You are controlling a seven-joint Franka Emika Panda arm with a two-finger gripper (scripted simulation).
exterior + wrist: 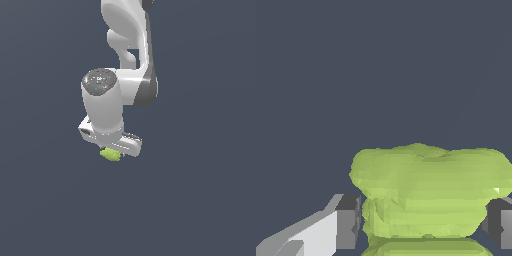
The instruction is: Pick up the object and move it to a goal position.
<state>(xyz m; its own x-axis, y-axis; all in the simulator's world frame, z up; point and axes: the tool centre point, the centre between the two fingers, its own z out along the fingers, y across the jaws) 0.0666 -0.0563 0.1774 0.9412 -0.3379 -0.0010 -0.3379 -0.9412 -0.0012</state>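
Observation:
The object (110,154) is a small yellow-green lumpy, ridged item. In the exterior view it sticks out just under the white gripper (114,150) at the end of the arm, seemingly above the dark floor. In the wrist view the object (428,192) fills the space between the two grey fingertips (347,222). Both pads press against its sides. The gripper (423,225) is shut on it. The fingers themselves are hidden behind the hand in the exterior view.
The white arm (127,45) comes down from the top of the exterior view. A plain dark grey-blue floor (200,200) lies all around. No other objects or goal marker show.

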